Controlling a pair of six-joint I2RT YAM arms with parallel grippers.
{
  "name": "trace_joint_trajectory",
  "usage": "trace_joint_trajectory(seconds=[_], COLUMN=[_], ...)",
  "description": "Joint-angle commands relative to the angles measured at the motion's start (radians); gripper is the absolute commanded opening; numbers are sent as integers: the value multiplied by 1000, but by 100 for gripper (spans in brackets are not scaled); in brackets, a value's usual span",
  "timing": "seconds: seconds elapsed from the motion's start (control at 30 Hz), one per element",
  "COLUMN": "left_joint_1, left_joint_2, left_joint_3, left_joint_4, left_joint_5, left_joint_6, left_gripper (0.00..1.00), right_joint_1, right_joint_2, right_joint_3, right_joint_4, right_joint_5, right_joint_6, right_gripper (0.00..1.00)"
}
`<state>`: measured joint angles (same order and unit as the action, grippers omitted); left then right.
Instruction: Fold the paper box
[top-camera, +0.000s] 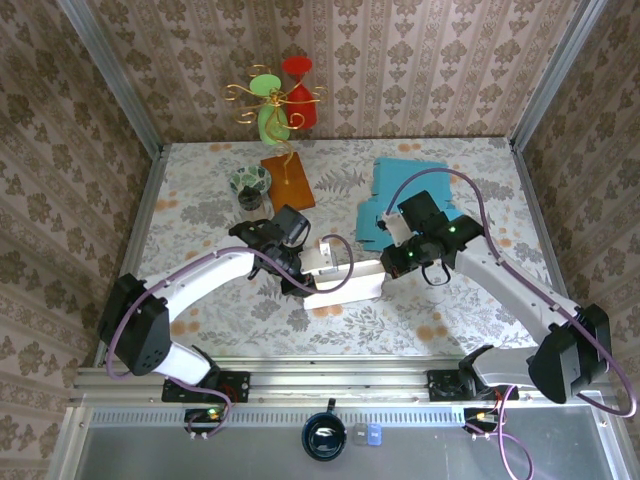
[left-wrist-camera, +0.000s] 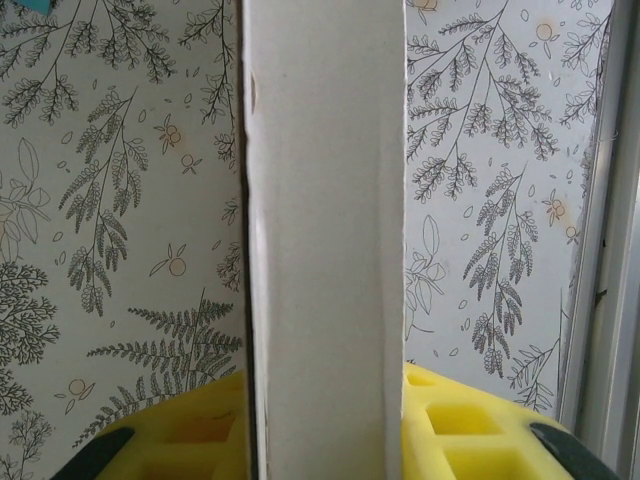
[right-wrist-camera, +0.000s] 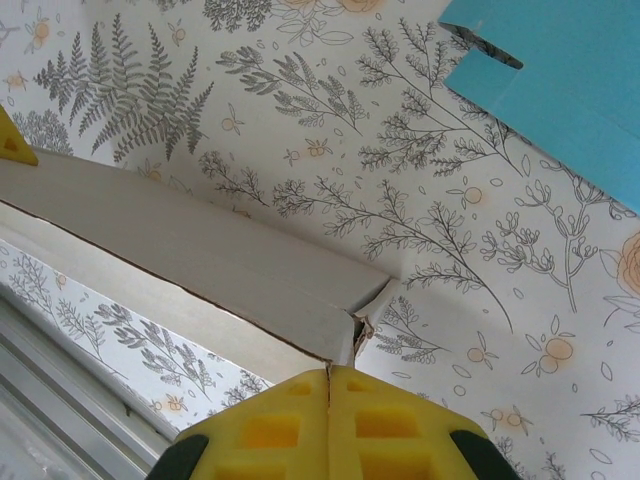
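The white paper box (top-camera: 345, 284) lies half-formed on the floral table, between both arms. My left gripper (top-camera: 303, 262) is at its left end. In the left wrist view an upright white panel (left-wrist-camera: 325, 220) of the box stands between the yellow pads (left-wrist-camera: 455, 425), which press on both its sides. My right gripper (top-camera: 396, 262) is at the box's right end. In the right wrist view its pads (right-wrist-camera: 375, 425) are closed together on a thin wall edge at the box's corner (right-wrist-camera: 345, 325), where the cardboard is slightly torn.
A flat teal cardboard sheet (top-camera: 400, 185) (right-wrist-camera: 560, 80) lies behind the right gripper. An orange board (top-camera: 288, 180) carrying a gold wire stand with red and green cones, and a patterned cup (top-camera: 250, 182), stand at the back left. A metal rail (right-wrist-camera: 60, 400) borders the near table edge.
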<state>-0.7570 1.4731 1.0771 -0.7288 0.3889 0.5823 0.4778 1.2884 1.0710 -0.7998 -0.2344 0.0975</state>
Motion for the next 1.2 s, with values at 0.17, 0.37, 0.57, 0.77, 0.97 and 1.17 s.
trace_joint_trajectory(seconds=[0.17, 0.37, 0.57, 0.77, 0.97, 1.17], left_joint_1=[7, 10, 15, 22, 24, 31], left_joint_2=[22, 22, 21, 18, -2, -65], left_joint_3=[20, 19, 15, 14, 6, -30], left_joint_4=[-10, -4, 4, 12, 41, 98], left_joint_5=[-12, -13, -4, 1, -14, -25], left_joint_6=[-30, -38, -47, -59, -98, -192], left_gripper=[23, 23, 23, 25, 38, 46], right_joint_1=[22, 40, 56, 70, 85, 100], right_joint_2=[-29, -52, -98, -130, -120, -115], right_joint_3=[-57, -94, -158, -187, -177, -163], right_joint_4=[57, 94, 127, 148, 155, 159], right_joint_5=[4, 43, 91, 130, 148, 165], right_joint_6=[94, 123, 112, 106, 119, 143], right_gripper=[0, 0, 0, 0, 0, 0])
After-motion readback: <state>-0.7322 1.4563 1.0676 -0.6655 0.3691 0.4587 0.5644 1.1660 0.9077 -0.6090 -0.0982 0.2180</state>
